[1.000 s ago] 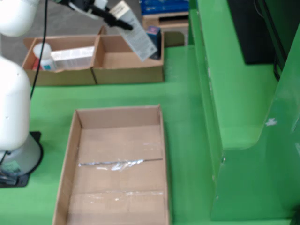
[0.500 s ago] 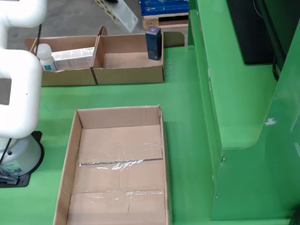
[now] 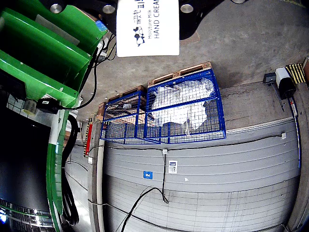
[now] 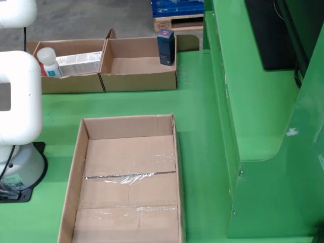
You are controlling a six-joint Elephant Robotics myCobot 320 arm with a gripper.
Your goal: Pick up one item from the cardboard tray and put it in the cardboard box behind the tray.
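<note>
Holding a white hand cream box (image 3: 147, 26), the gripper (image 3: 145, 6) faced distant blue cages (image 3: 164, 113).
Finger state could not be told; the near cardboard tray (image 4: 76, 167) lay bare.

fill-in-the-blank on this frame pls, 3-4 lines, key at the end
1. In the fixed view, the large cardboard tray in front holds ____ items.
2. The dark blue box stands upright in the ____ of the two back cardboard boxes.
3. The left back box holds a white bottle with a ____ cap.
4. In the gripper view, the white pack at the top reads "HAND ____".

Missing words: no; right; white; CREAM
</note>
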